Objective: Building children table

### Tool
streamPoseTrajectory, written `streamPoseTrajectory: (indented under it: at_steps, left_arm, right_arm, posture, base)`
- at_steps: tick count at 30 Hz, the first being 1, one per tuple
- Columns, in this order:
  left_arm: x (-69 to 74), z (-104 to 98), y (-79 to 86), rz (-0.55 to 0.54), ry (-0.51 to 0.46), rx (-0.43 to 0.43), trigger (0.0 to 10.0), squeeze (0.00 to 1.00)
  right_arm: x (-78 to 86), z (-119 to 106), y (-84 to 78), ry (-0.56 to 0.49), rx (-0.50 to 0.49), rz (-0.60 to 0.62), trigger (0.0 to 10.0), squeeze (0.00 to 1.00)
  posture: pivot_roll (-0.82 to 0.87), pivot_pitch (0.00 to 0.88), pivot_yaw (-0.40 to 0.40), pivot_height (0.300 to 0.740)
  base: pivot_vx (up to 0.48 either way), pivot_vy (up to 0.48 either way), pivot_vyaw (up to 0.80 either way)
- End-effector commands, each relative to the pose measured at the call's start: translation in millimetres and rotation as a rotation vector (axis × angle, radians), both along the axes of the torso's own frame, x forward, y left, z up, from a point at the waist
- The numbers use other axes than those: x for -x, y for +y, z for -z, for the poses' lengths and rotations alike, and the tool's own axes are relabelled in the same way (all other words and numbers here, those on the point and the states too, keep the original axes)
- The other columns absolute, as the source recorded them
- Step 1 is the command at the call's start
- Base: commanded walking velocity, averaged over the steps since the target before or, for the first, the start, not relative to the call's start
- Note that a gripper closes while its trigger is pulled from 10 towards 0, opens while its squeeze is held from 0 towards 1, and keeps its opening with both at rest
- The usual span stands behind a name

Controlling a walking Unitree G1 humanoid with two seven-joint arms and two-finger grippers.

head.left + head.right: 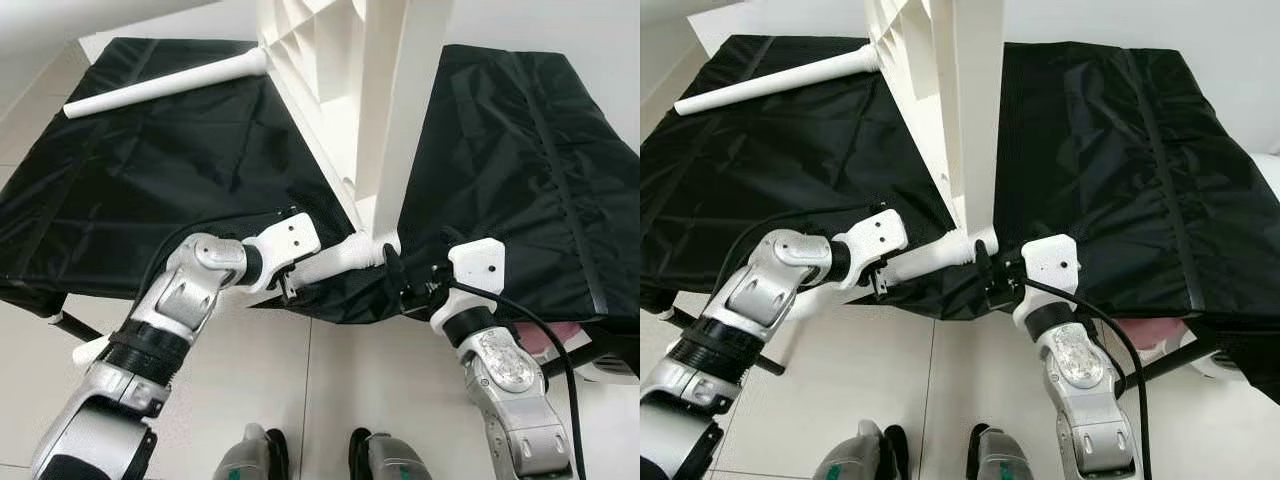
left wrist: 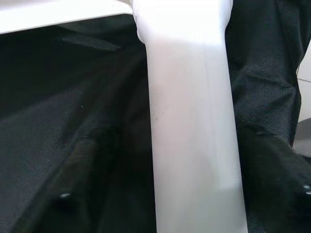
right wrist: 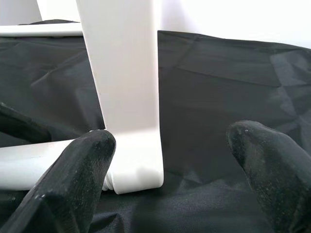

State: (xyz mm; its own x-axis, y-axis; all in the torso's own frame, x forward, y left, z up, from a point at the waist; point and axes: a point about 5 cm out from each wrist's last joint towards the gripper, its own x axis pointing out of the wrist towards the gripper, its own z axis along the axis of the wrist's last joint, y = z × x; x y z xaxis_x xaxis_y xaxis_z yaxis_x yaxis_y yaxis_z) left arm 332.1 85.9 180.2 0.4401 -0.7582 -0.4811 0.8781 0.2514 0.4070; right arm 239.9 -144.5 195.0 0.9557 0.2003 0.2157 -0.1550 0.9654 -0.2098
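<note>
At near bench [image 1: 150, 190] edge, left end effector [image 1: 292, 287] open around white leg [image 1: 335, 262]; right end effector [image 3: 170, 165] open beside tabletop [image 1: 385, 110] corner.

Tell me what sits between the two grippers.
In the eye views, the tabletop's lower corner and the leg's joint lie between the left gripper and right gripper.

upright white tabletop [image 1: 385, 110] mid-way, open black cloth [image 1: 150, 190] either side
</note>
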Motion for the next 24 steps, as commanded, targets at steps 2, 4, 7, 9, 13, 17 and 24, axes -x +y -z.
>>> streamPoseTrajectory:
  at_steps: [2,4,7,9,13,17,24]
  left_arm:
    - [-3.1,13,4.7,-0.048,-0.001,-0.040,0.0,0.00]
    - [-3.8,14,5.4,-0.029,0.002,-0.053,0.0,0.00]
    - [-4.2,13,4.7,0.012,0.001,-0.062,0.0,0.00]
    - [-4.4,13,4.0,0.033,-0.003,-0.067,0.0,0.00]
    - [-3.9,5,-0.2,0.128,-0.033,-0.080,0.0,0.00]
    - [-0.8,-1,-3.1,0.206,-0.072,-0.096,0.0,0.00]
    - [19.7,-36,-29.4,0.557,-0.270,-0.092,0.0,0.00]
  right_arm:
    - [3.9,-1,-0.5,-0.004,-0.007,0.008,10.0,0.00]
    - [4.4,-1,-1.1,-0.004,-0.007,0.012,10.0,0.00]
    - [4.5,-1,-1.1,-0.004,-0.007,0.012,10.0,0.00]
    - [4.4,-1,-1.1,-0.004,-0.006,0.012,10.0,0.00]
    - [3.6,-1,-0.7,-0.005,-0.004,0.011,10.0,0.00]
    - [3.5,-1,-0.8,-0.005,-0.004,0.011,10.0,0.00]
    - [2.3,0,-1.0,-0.002,-0.001,0.012,10.0,0.00]
  posture:
    - [-0.11,0.167,0.065,0.740]
    - [-0.11,0.168,0.066,0.740]
    - [-0.10,0.168,0.066,0.740]
    - [-0.10,0.168,0.066,0.740]
    - [-0.11,0.168,0.065,0.740]
    - [-0.11,0.167,0.065,0.740]
    - [-0.11,0.166,0.062,0.740]
  base:
    - [0.000,0.000,0.00]
    - [0.000,0.000,0.00]
    - [0.000,0.000,0.00]
    - [0.000,0.000,0.00]
    - [0.000,0.000,0.00]
    - [0.000,0.000,0.00]
    - [0.000,0.000,0.00]
